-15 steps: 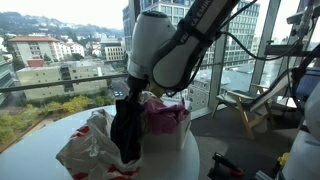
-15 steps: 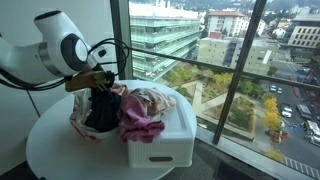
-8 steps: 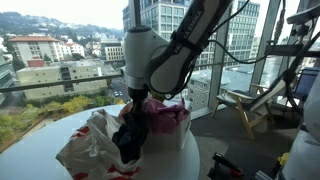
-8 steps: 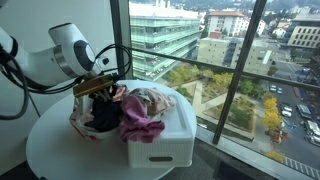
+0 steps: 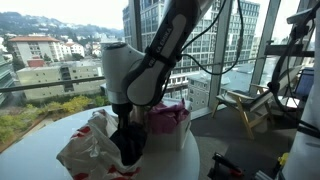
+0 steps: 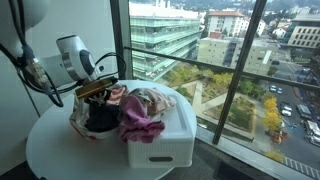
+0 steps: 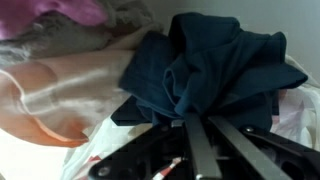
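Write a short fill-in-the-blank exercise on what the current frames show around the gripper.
1. The garment pinched between the fingers of the gripper is dark ____.
2. The bunched cloth lying right beside it is ____.
3. The white bin stands on a white table whose top is ____ in shape.

Missing words: blue; pink; round.

White basket on round table
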`<action>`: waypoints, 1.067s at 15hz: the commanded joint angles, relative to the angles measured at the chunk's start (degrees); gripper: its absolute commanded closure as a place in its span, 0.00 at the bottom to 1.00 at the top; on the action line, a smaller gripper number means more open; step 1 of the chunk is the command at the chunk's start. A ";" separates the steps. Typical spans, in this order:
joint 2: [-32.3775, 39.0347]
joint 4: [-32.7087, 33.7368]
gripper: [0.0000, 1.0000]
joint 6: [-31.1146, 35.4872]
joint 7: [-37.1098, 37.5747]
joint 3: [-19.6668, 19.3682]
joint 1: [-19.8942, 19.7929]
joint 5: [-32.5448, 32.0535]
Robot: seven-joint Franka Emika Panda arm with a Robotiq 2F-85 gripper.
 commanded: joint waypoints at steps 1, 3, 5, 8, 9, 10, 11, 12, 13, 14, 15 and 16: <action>4.54 5.48 0.98 1.03 -8.31 -1.59 5.46 7.70; 5.93 7.44 0.98 2.52 -12.67 0.08 5.95 14.10; 7.36 9.09 0.98 4.51 -18.38 2.85 4.51 22.49; 10.05 11.00 0.98 6.43 -25.63 6.35 1.87 32.15; 11.63 11.90 0.98 5.07 -27.77 7.91 0.20 35.72; 13.03 13.19 0.98 1.21 -30.24 10.20 -2.00 40.17; 14.40 14.29 0.98 -1.31 -31.28 10.71 -2.89 42.89; 15.39 15.13 0.98 -3.27 -32.10 10.67 -3.39 45.07; 16.40 15.83 0.98 -3.34 -31.83 9.36 -2.88 45.52; 17.30 16.51 0.98 -3.75 -32.18 8.47 -2.73 45.60; 18.28 17.18 0.98 -2.97 -31.82 7.28 -2.06 44.61; 18.74 17.45 0.98 -0.54 -31.66 6.35 -1.07 43.14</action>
